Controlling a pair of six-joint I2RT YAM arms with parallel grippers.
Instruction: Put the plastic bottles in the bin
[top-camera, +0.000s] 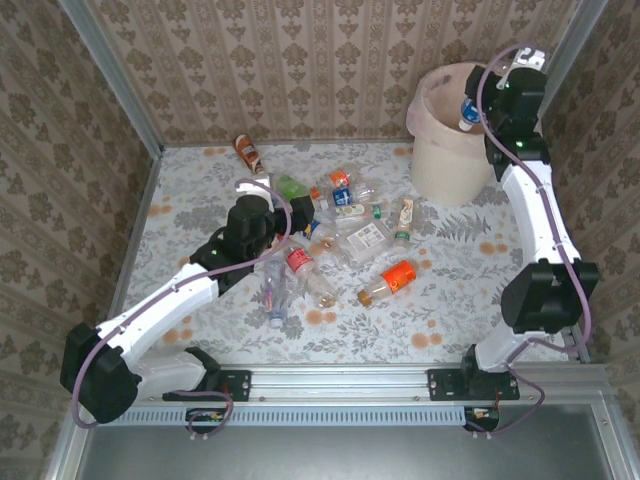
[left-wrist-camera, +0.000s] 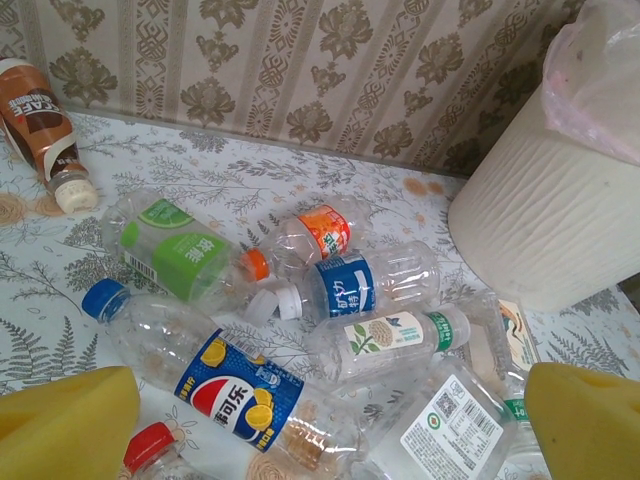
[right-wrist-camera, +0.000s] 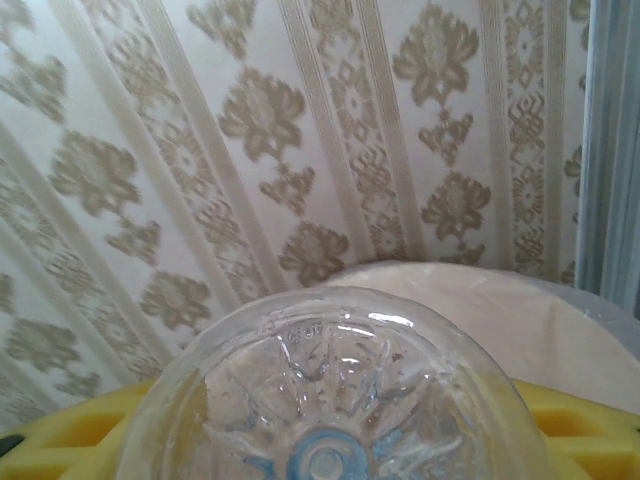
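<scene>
plastic bottle (right-wrist-camera: 330, 400) gripped in right jaws; overhead, it hangs above bin (top-camera: 440, 165).

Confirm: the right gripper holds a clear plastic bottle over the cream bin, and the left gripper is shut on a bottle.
The left gripper is open: the left wrist view shows its yellow pads wide apart, gripping nothing. The rest stands.

place: staged robot test cell | evidence: wallpapered panels (top-camera: 330, 60), aluminium rail (top-camera: 340, 382), floral tabletop (top-camera: 190, 180)
</scene>
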